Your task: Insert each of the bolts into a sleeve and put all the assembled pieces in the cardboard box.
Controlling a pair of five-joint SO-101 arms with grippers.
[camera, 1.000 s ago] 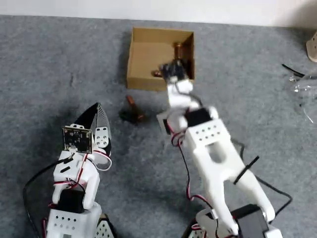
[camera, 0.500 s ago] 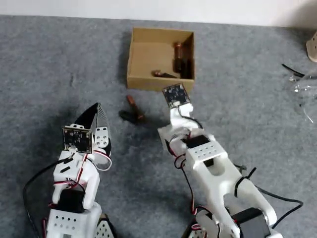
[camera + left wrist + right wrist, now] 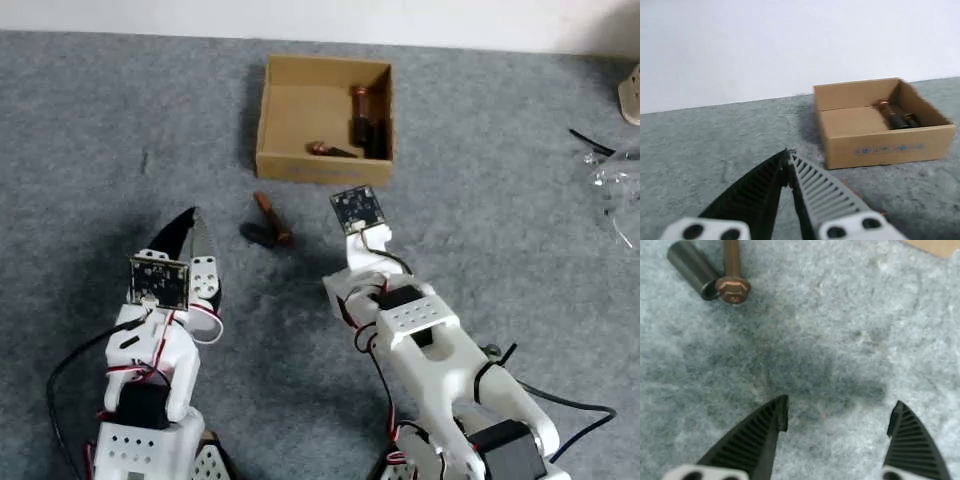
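Grey felt-like table (image 3: 520,140) meets a white wall (image 3: 765,45) (far side). The left tool (image 3: 789,154) sits pinched together; the right tool (image 3: 840,402) gapes apart over the table.

you have a table (image 3: 520,150) covered in a grey, felt-like mat, running back to a white wall. on it, toward the far side, sits the cardboard box (image 3: 322,167), open at the top and resting flat. just in front of the box's near wall lie a loose copper-coloured bolt (image 3: 268,212) and a dark sleeve (image 3: 257,235), side by side and touching at one end, both on their sides. well off to the right you see a clear plastic piece (image 3: 612,172) with a black wire (image 3: 585,140) beside it, and a tan object (image 3: 630,95) at the edge.
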